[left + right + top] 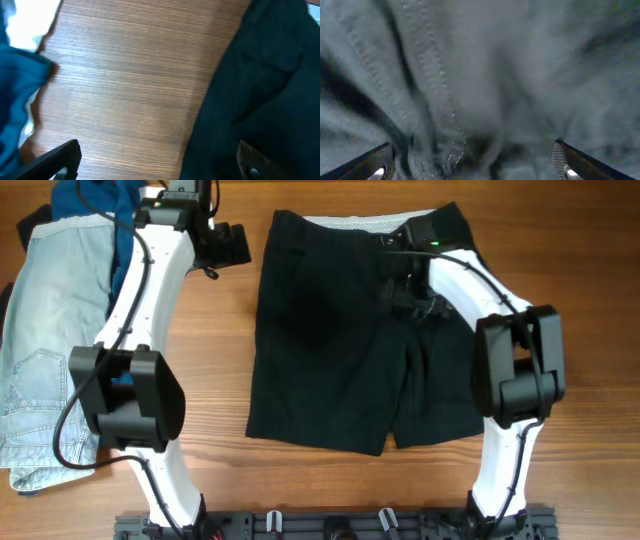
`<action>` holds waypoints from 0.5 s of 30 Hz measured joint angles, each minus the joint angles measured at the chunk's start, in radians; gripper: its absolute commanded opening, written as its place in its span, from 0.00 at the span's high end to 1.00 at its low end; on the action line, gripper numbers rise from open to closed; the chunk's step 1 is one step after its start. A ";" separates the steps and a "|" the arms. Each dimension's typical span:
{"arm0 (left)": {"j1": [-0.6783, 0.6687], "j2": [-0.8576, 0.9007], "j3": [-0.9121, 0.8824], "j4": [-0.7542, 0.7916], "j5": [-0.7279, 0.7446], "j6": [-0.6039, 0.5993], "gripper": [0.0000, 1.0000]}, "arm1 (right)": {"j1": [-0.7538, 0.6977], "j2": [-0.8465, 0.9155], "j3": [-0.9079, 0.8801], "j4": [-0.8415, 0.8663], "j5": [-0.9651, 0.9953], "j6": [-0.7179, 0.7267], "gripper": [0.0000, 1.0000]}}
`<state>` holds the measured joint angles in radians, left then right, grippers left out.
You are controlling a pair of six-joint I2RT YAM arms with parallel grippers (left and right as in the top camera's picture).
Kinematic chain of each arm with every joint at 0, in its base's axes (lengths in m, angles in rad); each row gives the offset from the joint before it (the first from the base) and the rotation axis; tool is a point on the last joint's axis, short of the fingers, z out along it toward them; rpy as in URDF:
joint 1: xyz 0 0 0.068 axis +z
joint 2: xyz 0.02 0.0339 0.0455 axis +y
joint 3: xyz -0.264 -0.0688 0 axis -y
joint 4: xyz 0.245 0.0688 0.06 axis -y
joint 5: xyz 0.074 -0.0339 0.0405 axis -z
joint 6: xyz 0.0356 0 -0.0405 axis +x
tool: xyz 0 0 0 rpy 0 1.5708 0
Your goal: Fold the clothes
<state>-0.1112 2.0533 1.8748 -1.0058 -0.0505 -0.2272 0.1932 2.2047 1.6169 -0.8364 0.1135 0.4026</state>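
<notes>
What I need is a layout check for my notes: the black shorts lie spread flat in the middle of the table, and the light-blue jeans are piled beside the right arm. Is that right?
No. The overhead view shows the light-blue jeans piled beside the left arm, not the right. The black shorts do lie spread flat, as you say.

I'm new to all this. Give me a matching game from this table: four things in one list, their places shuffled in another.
Things:
1 black fabric shorts
2 faded light-blue denim jeans
3 dark-blue cloth garment
4 right end effector

Places:
A far left corner
B down at the shorts' waistband end
C spread flat in the middle of the wooden table
D along the left edge

Pairs: 1-C, 2-D, 3-A, 4-B
</notes>
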 measured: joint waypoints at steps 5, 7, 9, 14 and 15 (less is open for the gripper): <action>-0.074 0.003 0.000 0.072 0.000 0.005 0.00 | -0.184 -0.005 -0.023 0.112 -0.001 -0.046 0.00; -0.107 0.023 0.000 0.107 0.000 0.005 0.00 | -0.274 -0.002 -0.033 0.196 -0.005 -0.092 0.00; -0.130 0.068 0.000 0.132 0.000 0.008 0.00 | -0.333 0.003 -0.025 0.240 -0.054 -0.152 0.00; -0.123 0.109 0.000 0.170 0.025 0.011 0.00 | -0.252 0.002 0.214 0.140 -0.140 -0.245 0.00; -0.099 0.109 0.000 0.170 0.050 0.005 0.00 | -0.199 -0.006 0.275 0.161 -0.145 -0.251 0.01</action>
<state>-0.2100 2.1624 1.8748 -0.8356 -0.0002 -0.2226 -0.0059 2.1983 1.8919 -0.6754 -0.0315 0.1516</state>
